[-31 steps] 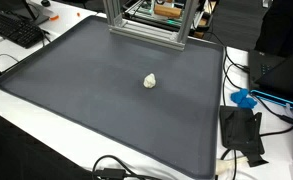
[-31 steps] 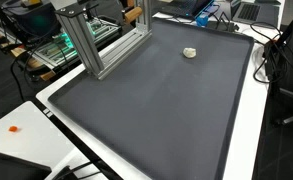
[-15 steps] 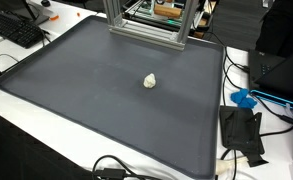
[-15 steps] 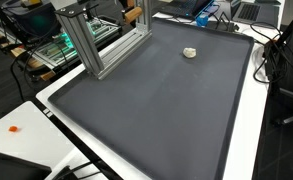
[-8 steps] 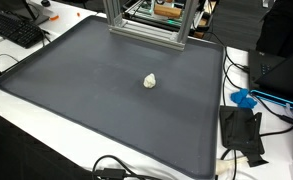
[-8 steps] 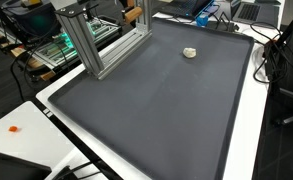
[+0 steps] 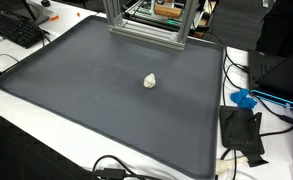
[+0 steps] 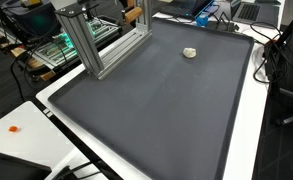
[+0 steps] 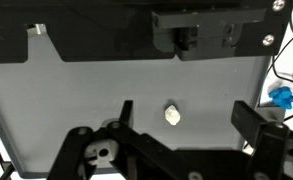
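A small whitish crumpled lump lies alone on the dark grey mat in both exterior views (image 7: 150,81) (image 8: 190,52). In the wrist view the lump (image 9: 172,115) lies on the mat (image 9: 76,100) between my two black fingers, far below them. My gripper (image 9: 186,118) is open and empty, high above the mat. One finger (image 9: 125,112) is left of the lump, the other (image 9: 251,120) right of it. The arm and gripper do not show in either exterior view.
A silver aluminium frame (image 7: 146,25) (image 8: 96,40) stands at the mat's far edge. A keyboard (image 7: 16,30) lies beside the mat. Black cables (image 7: 116,168), a black mount (image 7: 241,130) and a blue object (image 7: 244,99) (image 9: 282,97) lie on the white table around it.
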### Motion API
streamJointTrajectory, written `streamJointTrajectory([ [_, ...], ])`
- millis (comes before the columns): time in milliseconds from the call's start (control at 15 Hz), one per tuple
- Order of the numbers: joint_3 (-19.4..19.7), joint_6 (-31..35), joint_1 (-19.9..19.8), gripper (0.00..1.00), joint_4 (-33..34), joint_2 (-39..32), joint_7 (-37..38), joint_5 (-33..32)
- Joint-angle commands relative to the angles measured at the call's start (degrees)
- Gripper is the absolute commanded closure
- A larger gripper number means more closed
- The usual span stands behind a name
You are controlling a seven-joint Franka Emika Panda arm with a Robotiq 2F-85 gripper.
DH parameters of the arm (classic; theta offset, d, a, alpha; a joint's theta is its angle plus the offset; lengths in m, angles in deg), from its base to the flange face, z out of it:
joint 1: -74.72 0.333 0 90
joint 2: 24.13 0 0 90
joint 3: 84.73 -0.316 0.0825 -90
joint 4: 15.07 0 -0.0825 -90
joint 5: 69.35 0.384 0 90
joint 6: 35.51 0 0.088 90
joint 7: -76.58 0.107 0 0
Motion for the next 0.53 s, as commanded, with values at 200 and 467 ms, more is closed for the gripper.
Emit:
streamJointTrajectory([
  [200,-2.15,1.33,3.77,0.00,-5.19,4.47,0.14,0.23],
  [467,-2.28,1.25,4.54,0.00,-7.31,5.39,-0.10,0.09],
])
